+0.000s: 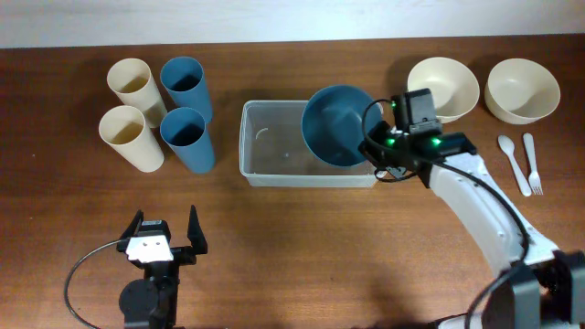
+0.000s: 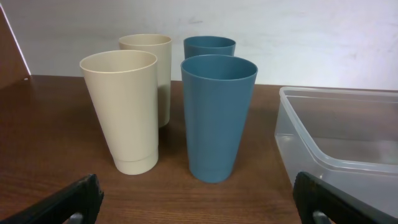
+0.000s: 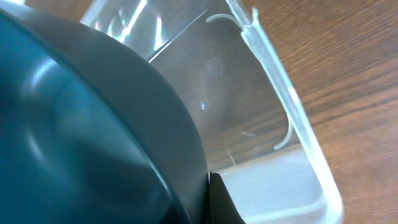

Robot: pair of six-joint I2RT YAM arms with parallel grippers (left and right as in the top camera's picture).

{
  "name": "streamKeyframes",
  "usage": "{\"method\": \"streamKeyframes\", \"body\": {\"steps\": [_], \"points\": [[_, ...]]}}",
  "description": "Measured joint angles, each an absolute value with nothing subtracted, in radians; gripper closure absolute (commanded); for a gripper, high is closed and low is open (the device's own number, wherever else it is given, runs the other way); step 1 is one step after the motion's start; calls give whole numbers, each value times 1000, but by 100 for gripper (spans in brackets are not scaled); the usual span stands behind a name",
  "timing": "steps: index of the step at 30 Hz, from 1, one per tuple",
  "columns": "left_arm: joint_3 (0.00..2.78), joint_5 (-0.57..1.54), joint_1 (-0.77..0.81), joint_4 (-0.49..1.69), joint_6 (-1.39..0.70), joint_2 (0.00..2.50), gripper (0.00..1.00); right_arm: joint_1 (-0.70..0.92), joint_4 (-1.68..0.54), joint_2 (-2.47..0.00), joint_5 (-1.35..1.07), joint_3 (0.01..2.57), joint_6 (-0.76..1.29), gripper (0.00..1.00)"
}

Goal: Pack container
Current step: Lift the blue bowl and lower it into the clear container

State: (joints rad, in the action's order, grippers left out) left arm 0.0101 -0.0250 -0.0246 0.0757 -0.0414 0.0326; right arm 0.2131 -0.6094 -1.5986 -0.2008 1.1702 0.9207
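The clear plastic container (image 1: pixel 274 146) sits mid-table, empty on its left side. My right gripper (image 1: pixel 377 144) is shut on the rim of a blue bowl (image 1: pixel 336 123) and holds it tilted over the container's right end. In the right wrist view the blue bowl (image 3: pixel 81 137) fills the left side, with the container (image 3: pixel 292 118) below it. My left gripper (image 1: pixel 164 239) is open and empty near the front edge. In the left wrist view its fingers (image 2: pixel 199 202) frame bare table before the cups and the container (image 2: pixel 348 143).
Two cream cups (image 1: pixel 131 110) and two blue cups (image 1: pixel 186 114) stand left of the container. Two cream bowls (image 1: pixel 483 88) sit at the back right. A white spoon (image 1: pixel 513 163) and fork (image 1: pixel 533 163) lie at the right edge.
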Motion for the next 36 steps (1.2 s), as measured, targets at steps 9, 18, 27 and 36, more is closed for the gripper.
{"method": "streamKeyframes", "body": {"steps": [9, 18, 27, 36], "points": [[10, -25, -25, 76, -41, 33, 0, 263, -600, -1626, -134, 1170, 942, 96], [10, -25, -25, 76, -41, 33, 0, 278, -587, -1657, -60, 1170, 947, 96], [10, -25, -25, 76, -42, 33, 0, 322, -551, -1717, -49, 1170, 965, 95], [10, -25, -25, 76, -41, 33, 0, 322, -548, -1719, -33, 1170, 968, 92]]}}
